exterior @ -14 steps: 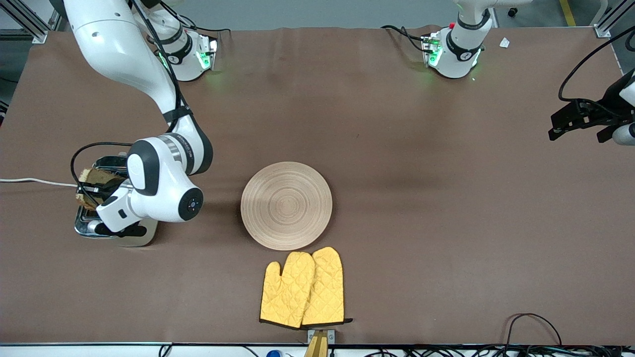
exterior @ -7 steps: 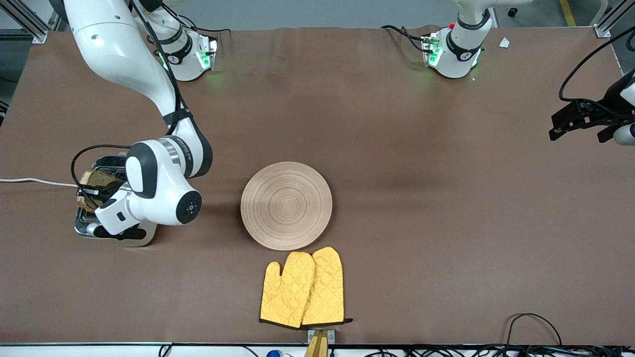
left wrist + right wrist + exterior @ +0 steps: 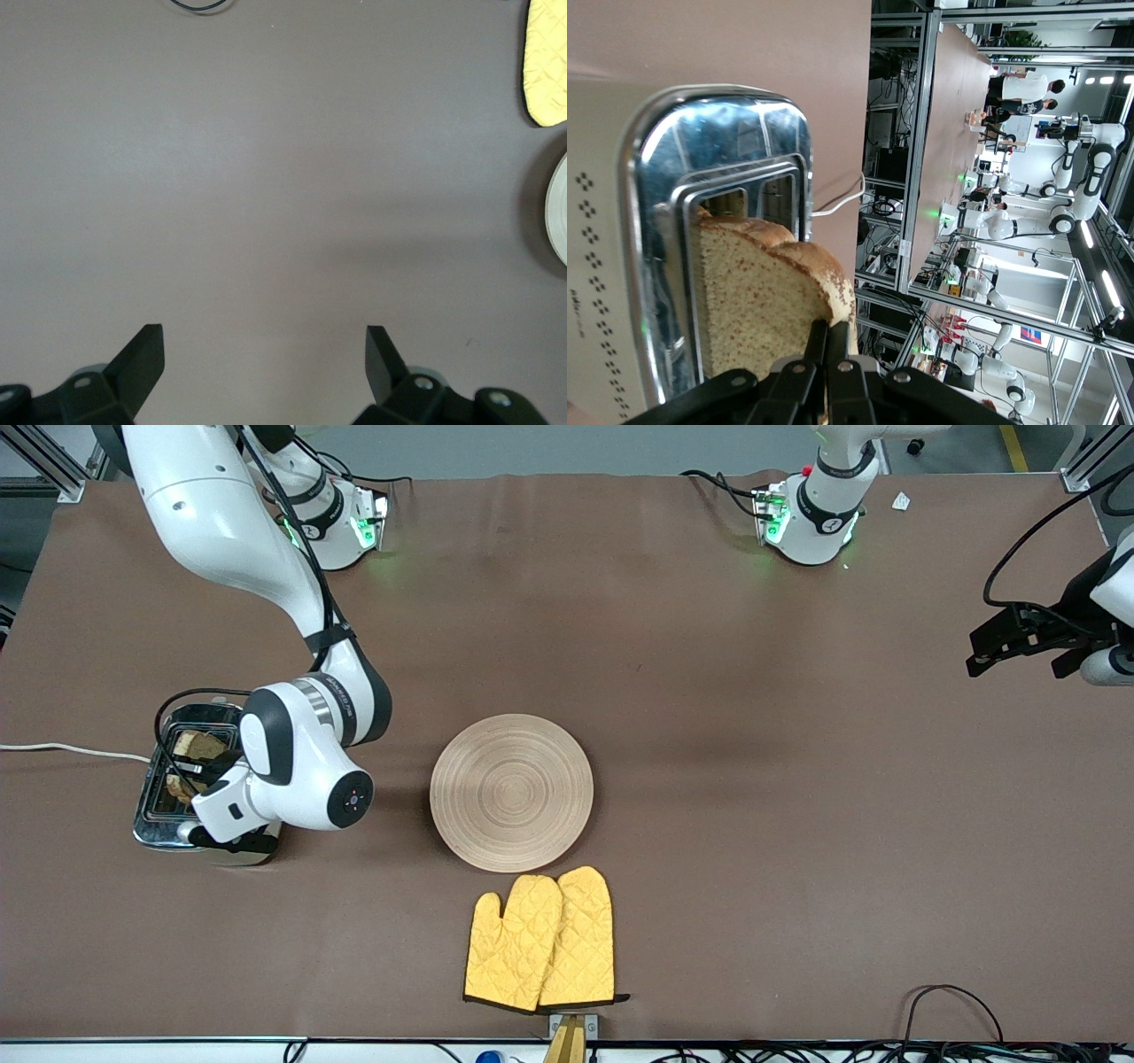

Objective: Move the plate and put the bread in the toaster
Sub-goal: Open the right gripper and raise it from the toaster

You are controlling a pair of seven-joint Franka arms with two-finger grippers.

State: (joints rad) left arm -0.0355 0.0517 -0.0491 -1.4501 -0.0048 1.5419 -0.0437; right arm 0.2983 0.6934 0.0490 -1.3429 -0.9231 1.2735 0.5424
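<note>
1. Front view: the right gripper (image 3: 205,772) is over the toaster (image 3: 177,815), which stands toward the right arm's end of the table. It pinches the bread (image 3: 197,746), whose lower part seems already in a slot while the top stands above the chrome. The plate (image 3: 511,792) lies flat mid-table, well apart from the toaster, with yellow oven mitts (image 3: 540,942) just nearer the camera. The left gripper (image 3: 1019,640) waits over the table's edge at the left arm's end.

2. Left wrist view: the left gripper (image 3: 264,367) has its fingers spread wide over bare table, holding nothing. An edge of the plate (image 3: 558,221) and a mitt (image 3: 547,62) show at the frame's side.

3. Right wrist view: the right gripper (image 3: 828,354) is closed narrow on the bread's (image 3: 757,297) crust edge. The slice stands on edge, its flat face running along the slot's length, partly sunk into the toaster (image 3: 709,177). The slot lies straight below the slice, so the coming move is probably a release, letting it drop the rest of the way.
</note>
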